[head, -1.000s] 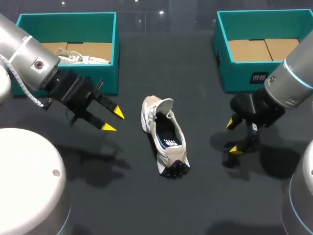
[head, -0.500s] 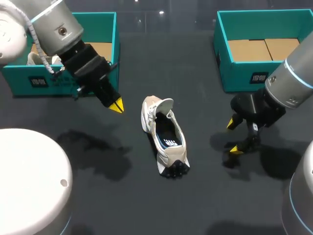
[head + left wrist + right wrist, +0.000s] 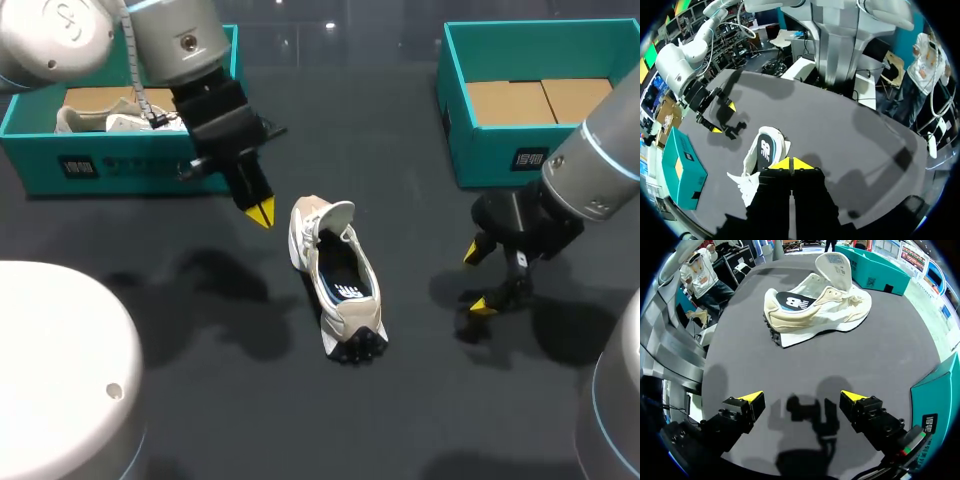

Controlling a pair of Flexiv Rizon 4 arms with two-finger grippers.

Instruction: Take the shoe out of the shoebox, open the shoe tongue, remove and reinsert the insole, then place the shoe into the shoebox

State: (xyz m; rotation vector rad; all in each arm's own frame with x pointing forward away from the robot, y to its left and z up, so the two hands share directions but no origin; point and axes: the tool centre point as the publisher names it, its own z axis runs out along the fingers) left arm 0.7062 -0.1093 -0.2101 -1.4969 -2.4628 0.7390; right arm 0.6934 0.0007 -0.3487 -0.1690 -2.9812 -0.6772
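closing in: left end effector, tips now pinched together, turned and shifted slightly, high above desk to left of shoe. shoe lies on desk, tongue raised, insole seated. right end effector spread wide, unmoved. insole removal likely next.

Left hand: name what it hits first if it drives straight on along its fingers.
Probably the black table just beside the shoe; the left hand might clip the shoe's side, depth is unclear.

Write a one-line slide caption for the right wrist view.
Open right gripper hovers short of the cream shoe, tongue raised, insole visible inside.
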